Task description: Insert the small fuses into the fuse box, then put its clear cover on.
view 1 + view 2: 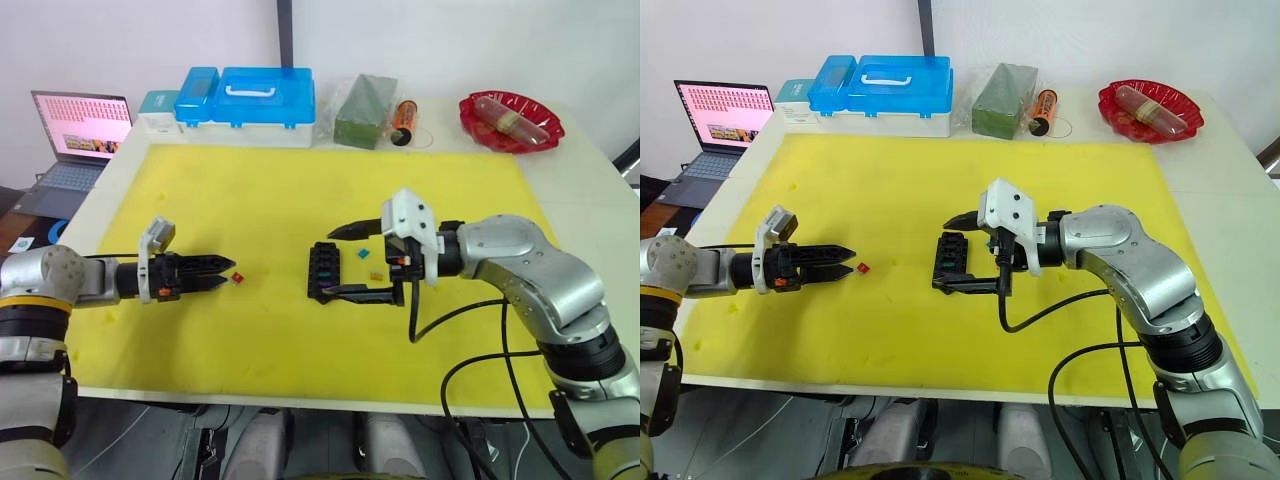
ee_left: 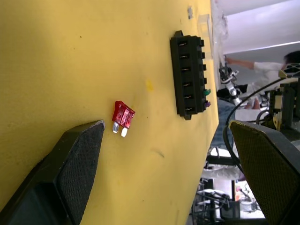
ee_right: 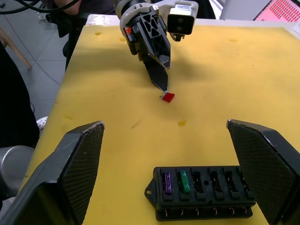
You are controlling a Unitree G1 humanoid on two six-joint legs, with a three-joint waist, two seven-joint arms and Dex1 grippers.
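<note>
The red fuse (image 2: 123, 115) lies on the yellow mat (image 1: 260, 190), just ahead of my left hand (image 1: 222, 273), whose fingers are apart. My right hand (image 1: 338, 262) stands open around the fuse box (image 1: 321, 271), which holds 2 fuses.

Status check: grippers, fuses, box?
Left gripper open, red fuse on the mat at its fingertips. Right gripper open, straddling the fuse box. Purple and green fuses seated, other slots empty. Nothing blocking.
</note>
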